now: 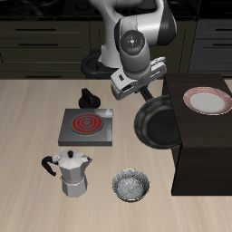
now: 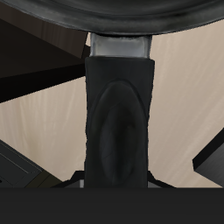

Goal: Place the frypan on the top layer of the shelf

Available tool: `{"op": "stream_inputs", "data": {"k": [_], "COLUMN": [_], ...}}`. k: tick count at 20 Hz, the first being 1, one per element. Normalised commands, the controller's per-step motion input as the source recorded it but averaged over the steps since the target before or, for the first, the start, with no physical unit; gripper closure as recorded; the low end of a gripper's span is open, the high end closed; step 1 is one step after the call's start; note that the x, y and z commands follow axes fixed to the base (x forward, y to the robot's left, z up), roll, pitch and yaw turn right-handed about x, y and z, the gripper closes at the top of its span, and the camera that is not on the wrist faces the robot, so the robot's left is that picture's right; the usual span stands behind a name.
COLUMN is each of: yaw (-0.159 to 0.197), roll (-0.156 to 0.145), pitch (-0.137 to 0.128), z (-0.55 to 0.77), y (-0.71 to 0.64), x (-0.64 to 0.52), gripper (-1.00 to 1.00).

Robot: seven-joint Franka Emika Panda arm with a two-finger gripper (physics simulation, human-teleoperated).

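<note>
The frypan [image 1: 154,122] is a round black pan, lifted off the table and tilted. It hangs at the shelf's side edge, below the level of its top. My gripper [image 1: 136,84] is shut on the pan's long black handle [image 1: 145,92], just above the pan. In the wrist view the handle [image 2: 118,122] fills the middle and runs to the pan's rim [image 2: 114,13]; my fingertips are hidden. The shelf [image 1: 201,136] is a large dark boxy unit with a flat top.
A white plate with a red rim [image 1: 207,101] lies on the shelf top, farther back. On the table are a grey hotplate with a red spiral [image 1: 86,127], a moka pot [image 1: 72,172], a speckled metal bowl [image 1: 131,186] and a small black object [image 1: 89,98].
</note>
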Motion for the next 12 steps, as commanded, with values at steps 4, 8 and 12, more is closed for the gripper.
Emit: {"op": "stream_inputs", "data": {"k": [4,8,12], "yaw": [0.025,0.090,0.116], "roll": [0.035,0.076,0.049], "pitch": [-0.001,-0.051,-0.035], "z": [-0.01,0.07,0.01], "y": [0.15,0.25,0.17], "x": [-0.10,-0.20,-0.18], "gripper": [1.00,1.00,1.00]}}
